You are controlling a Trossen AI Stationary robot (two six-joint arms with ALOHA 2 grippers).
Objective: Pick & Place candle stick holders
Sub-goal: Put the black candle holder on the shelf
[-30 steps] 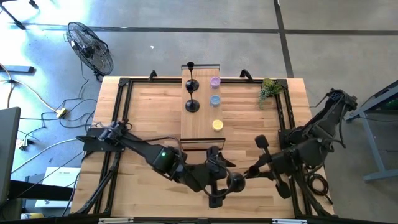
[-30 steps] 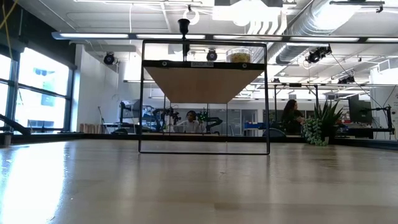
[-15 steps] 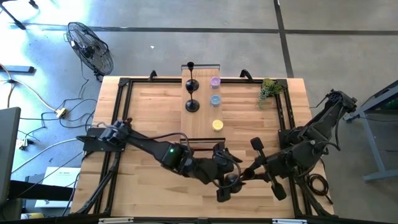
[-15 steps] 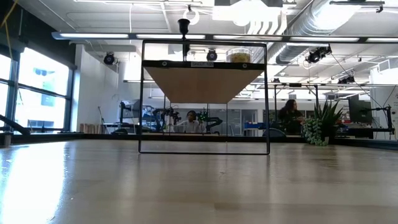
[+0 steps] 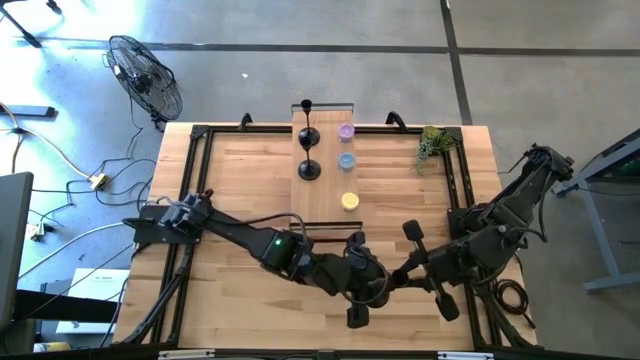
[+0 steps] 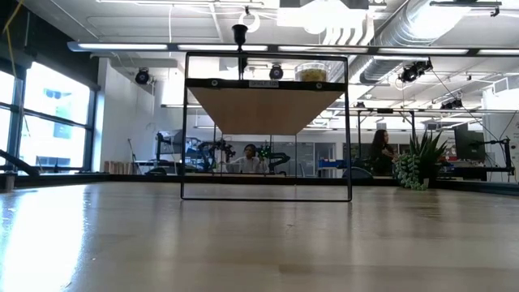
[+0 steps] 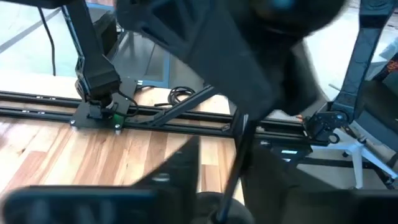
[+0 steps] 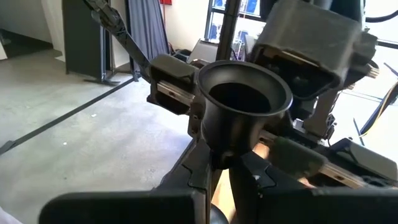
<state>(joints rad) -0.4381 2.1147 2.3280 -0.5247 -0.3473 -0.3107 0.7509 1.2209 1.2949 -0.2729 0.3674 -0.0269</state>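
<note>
Where both grippers meet at the table's [image 5: 230, 170] near edge, right gripper [image 5: 392, 279] clamps a holder's [image 8: 244, 102] stem, left gripper [image 5: 362, 292] state indeterminate; two holders [image 5: 309, 139] on raised shelf [image 5: 324, 215]; shelf label unreadable.

Both arms are looking matte black and chunky, with cables running along the links. The left arm [image 5: 240, 240] is glowing a tiny green light; the right arm [image 5: 500, 225] is trailing looped wires.
</note>
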